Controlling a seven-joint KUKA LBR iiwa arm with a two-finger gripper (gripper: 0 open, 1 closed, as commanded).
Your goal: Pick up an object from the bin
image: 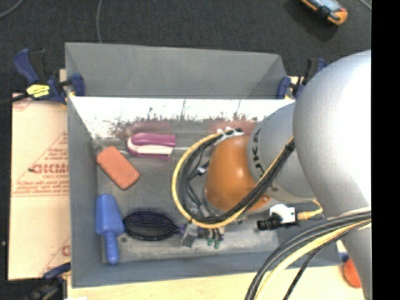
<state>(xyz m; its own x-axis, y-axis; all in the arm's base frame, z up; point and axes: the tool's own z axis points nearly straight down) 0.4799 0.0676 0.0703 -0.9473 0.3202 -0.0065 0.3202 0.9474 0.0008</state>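
Observation:
My gripper (201, 235) pokes out below the arm's orange cover, low in the bin near its front wall. Just left of it, almost touching, lies a dark blue oval hairbrush (150, 225). Whether anything is in the gripper is hidden from me. Further left, a blue tool with a thick handle (107, 225) lies along the bin's left wall.
An orange rounded block (117, 166) lies at the left middle of the bin. A purple-and-white oblong thing (152, 144) rests by the back wall. The arm, its orange cover and looped cables hide the bin's right half.

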